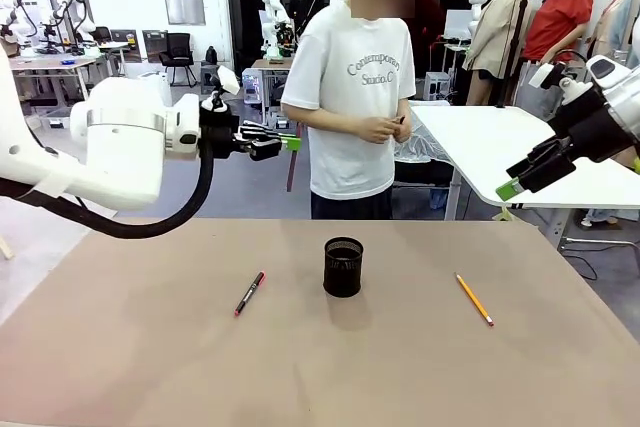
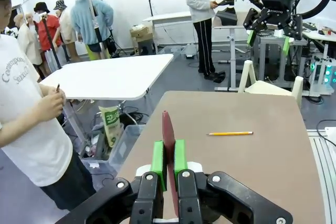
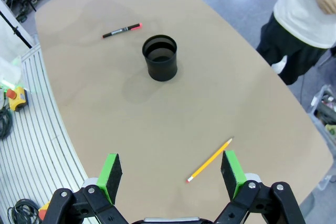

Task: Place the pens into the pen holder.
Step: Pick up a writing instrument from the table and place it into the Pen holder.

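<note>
My left gripper point(image 1: 289, 143) hangs high over the table's far left, shut on a pinkish-red pen point(image 2: 168, 137) that points down from its green pads point(image 2: 158, 161). The black mesh pen holder point(image 1: 343, 267) stands upright mid-table, also seen from above point(image 3: 160, 57). A black pen with red ends point(image 1: 250, 293) lies to its left on the table point(image 3: 122, 30). A yellow pencil point(image 1: 474, 299) lies to its right point(image 3: 210, 160). My right gripper point(image 1: 520, 182) is open and empty, raised at the far right, with the yellow pencil below it between its fingers point(image 3: 112, 174).
A person point(image 1: 352, 97) stands at the far edge, both hands together at the waist. A white table point(image 1: 520, 152) stands behind on the right. The brown tabletop point(image 1: 320, 367) has bare room in front of the holder.
</note>
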